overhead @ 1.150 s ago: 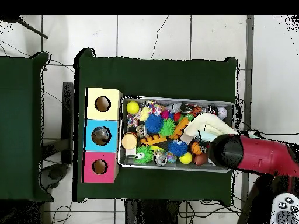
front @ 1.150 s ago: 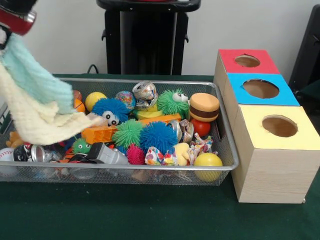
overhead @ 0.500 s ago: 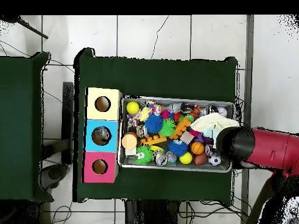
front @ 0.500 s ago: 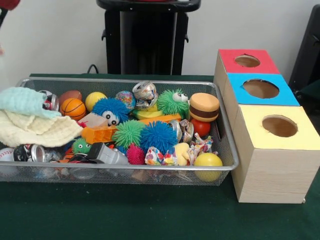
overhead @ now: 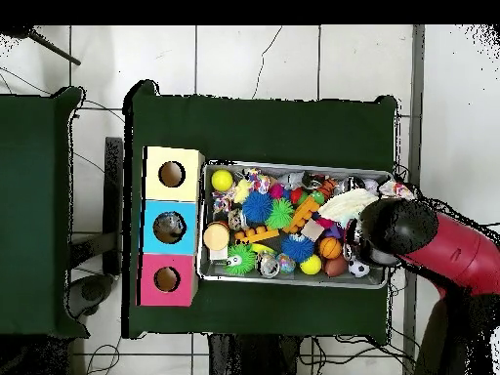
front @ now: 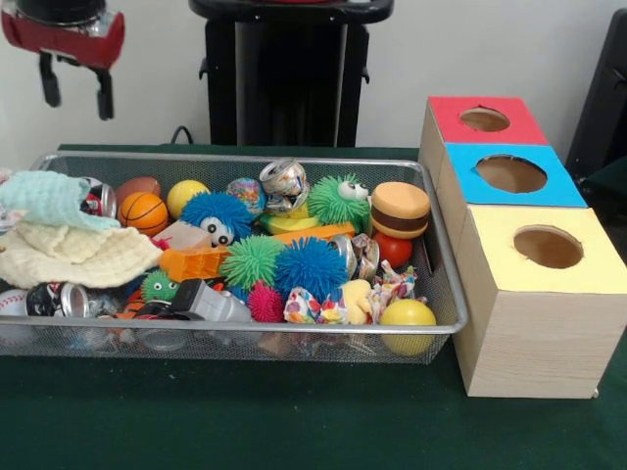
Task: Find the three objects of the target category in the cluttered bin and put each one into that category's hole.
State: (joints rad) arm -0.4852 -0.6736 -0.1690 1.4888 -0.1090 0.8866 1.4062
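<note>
Front view shows the claw (front: 74, 83) now empty and spread open high above the left end of the mesh bin (front: 446, 294), the cloths (front: 73, 257) it held a second ago dropped there, uncovering the basketball (front: 143, 211).

I see the bin (front: 431, 240) left of the box (front: 529, 323) in front view — cloths (front: 69, 240) piled at its left end, gripper (front: 73, 83) above them, toys filling the rest.
</note>
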